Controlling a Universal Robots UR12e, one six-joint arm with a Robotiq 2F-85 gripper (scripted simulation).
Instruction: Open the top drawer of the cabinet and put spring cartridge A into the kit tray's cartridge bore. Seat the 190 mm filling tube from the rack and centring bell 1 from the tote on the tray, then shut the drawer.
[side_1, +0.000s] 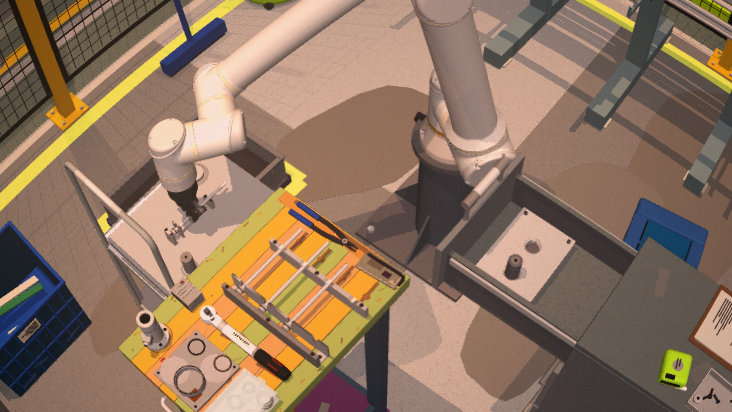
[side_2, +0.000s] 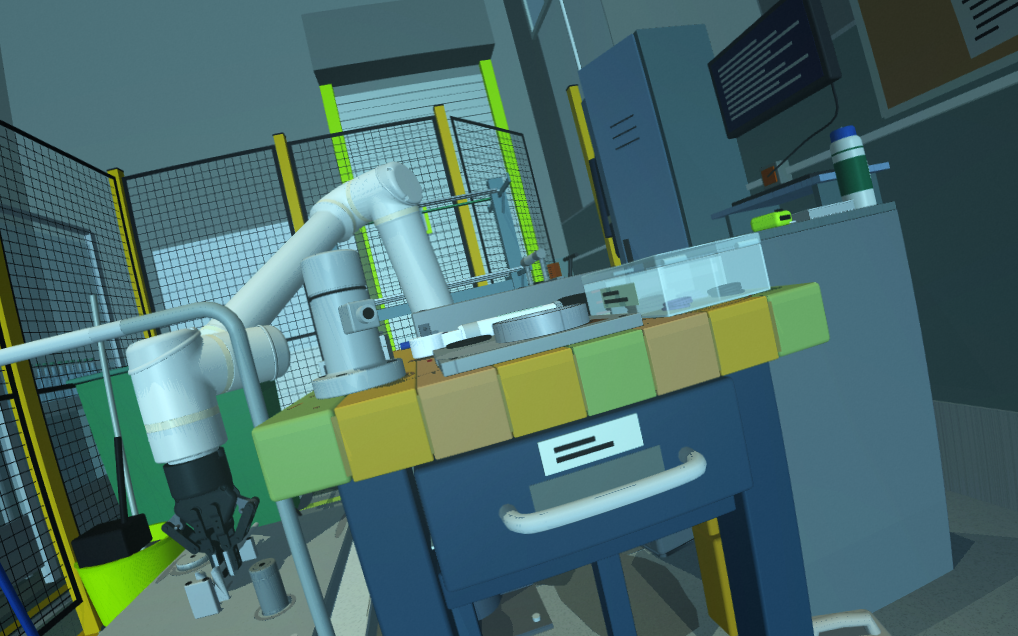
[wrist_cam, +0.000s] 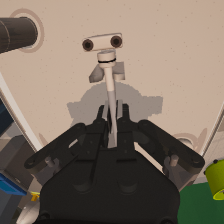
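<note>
My gripper (wrist_cam: 112, 118) hangs low over the pale kit tray (side_1: 169, 225) on the cart beside the workbench, and its fingers are closed on the thin white filling tube (wrist_cam: 110, 85), which lies along the tray with its two-holed head (wrist_cam: 102, 42) pointing away from me. A small grey support block (wrist_cam: 107, 72) sits under the tube near the head. The dark spring cartridge (side_1: 188, 261) stands upright in the tray's bore. On the bench, the tube rack (side_1: 297, 286) holds other tubes. The clear tote (side_2: 679, 281) sits at the bench's far end. The cabinet's top drawer (side_1: 517, 256) stands open.
The cart's curved handle rail (side_1: 115, 215) rises close beside the tray. A blue crate (side_1: 30, 312) stands to the left. On the bench lie a ratchet wrench (side_1: 246, 343), pliers (side_1: 322, 228) and a ring plate (side_1: 197, 366). A green bin (wrist_cam: 216, 180) sits beyond the cart.
</note>
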